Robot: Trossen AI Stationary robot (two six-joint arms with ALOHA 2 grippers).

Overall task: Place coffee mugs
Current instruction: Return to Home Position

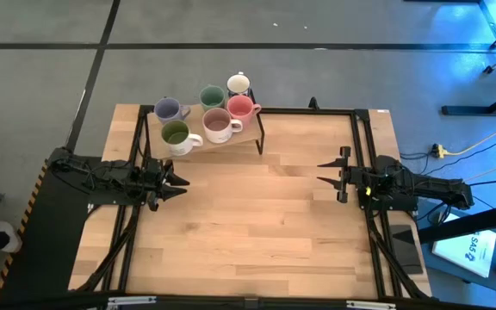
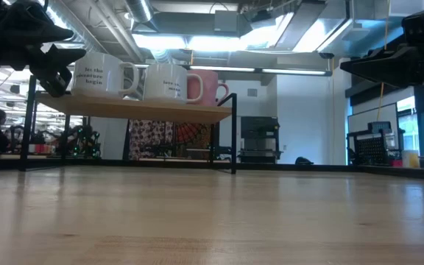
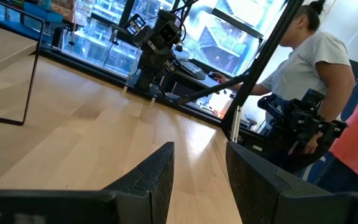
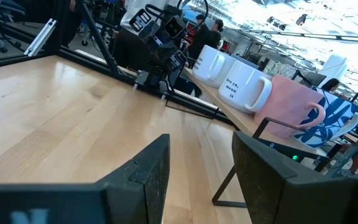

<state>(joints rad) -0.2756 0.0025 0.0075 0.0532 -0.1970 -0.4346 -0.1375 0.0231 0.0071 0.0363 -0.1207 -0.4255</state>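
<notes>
- Wooden table (image 1: pixel 257 215), pale planks, black frame; centre of high view.
- Shelf (image 2: pixel 146 110), wooden board on black legs; upper left of low view.
- Yellow cable (image 1: pixel 480 138) on grey floor; right edge of high view.
- Person (image 3: pixel 309 68), pale T-shirt, beyond the table.

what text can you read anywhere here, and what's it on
"let the adventure begin": on the leftmost mug, low view.
"SAS": only partly legible, on the white box at the high view's lower right.
Print on the next mug: too blurred to read.
</notes>
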